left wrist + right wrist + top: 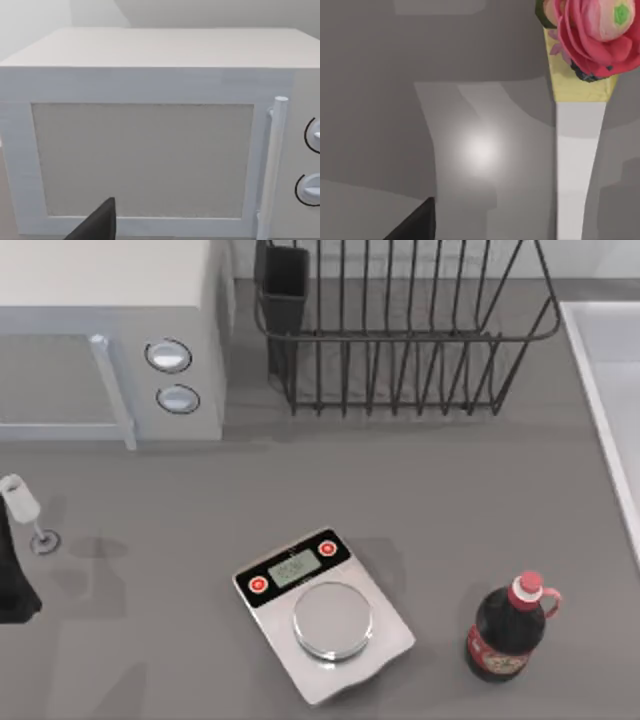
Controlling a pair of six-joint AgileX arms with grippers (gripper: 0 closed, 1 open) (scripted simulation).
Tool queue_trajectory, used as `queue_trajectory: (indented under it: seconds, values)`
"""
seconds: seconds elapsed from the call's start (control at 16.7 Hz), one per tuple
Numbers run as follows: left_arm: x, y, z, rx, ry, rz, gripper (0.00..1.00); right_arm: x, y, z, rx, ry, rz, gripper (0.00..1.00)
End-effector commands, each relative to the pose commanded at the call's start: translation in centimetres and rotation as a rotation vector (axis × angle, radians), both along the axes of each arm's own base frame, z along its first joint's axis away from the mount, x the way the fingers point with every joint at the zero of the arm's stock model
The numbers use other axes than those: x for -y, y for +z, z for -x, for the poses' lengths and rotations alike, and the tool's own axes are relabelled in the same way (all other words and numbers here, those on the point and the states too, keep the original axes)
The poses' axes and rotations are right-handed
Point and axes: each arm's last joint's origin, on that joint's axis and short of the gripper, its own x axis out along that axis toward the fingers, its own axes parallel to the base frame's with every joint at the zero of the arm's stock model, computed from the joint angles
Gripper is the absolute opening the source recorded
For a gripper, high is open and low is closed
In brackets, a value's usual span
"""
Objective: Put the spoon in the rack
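Observation:
The rack (400,335) is a black wire dish rack standing at the back of the table, right of centre. Its dark utensil cup (285,285) sits at its left corner. The spoon is out of view. My left arm (15,575) is a dark shape at the table's left edge, in front of the microwave. A dark part of my left gripper (97,227) juts into the left wrist view, facing the microwave door (142,160). A dark part of my right gripper (417,222) shows in the right wrist view above a grey surface.
A white microwave (110,330) fills the back left. A wine glass (25,510) stands beside my left arm. A kitchen scale (320,610) lies front centre and a dark bottle (510,630) front right. A white tapering stem with a pink flower (590,30) appears near my right gripper.

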Motion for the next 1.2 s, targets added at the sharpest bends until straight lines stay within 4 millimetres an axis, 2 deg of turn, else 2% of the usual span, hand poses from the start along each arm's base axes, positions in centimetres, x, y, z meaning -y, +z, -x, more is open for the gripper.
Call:
queue_trajectory:
  seconds: [0.18, 0.48, 1.2]
  values:
    - [0.0, 0.0, 0.0, 0.000, 0.000, 0.000, 1.00, -0.2, -2.3, 0.3, -0.007, 0.000, -0.005, 1.00]
    - [0.0, 0.0, 0.0, 0.000, 0.000, 0.000, 1.00, -0.3, -2.7, 0.4, -0.010, 0.000, -0.007, 1.00]
    - [0.0, 0.0, 0.0, 0.000, 0.000, 0.000, 1.00, -0.3, -2.7, 0.4, -0.010, 0.000, -0.007, 0.10]
